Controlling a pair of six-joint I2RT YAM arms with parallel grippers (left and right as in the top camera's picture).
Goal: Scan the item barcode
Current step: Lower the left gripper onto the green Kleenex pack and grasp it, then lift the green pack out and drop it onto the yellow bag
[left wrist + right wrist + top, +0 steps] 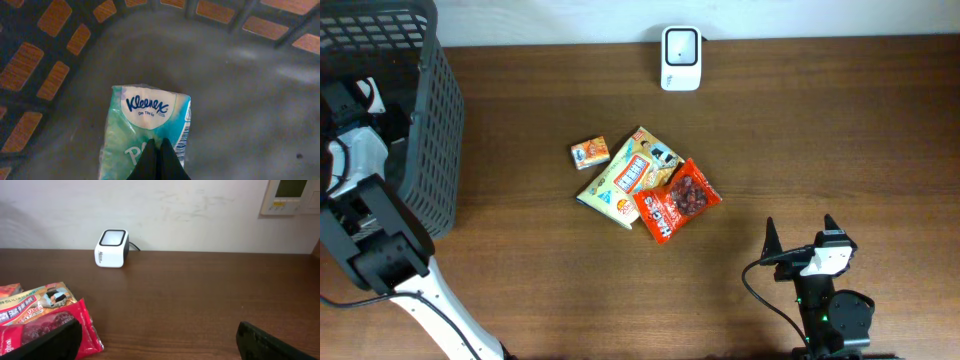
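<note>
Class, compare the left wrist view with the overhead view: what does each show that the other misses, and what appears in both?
Only the left wrist view shows the Kleenex pack lying in the dark mesh basket, with the left gripper shut on its near edge. Only the overhead shows the white scanner, three snack items lying together, and the open right gripper. Both show the basket.
</note>
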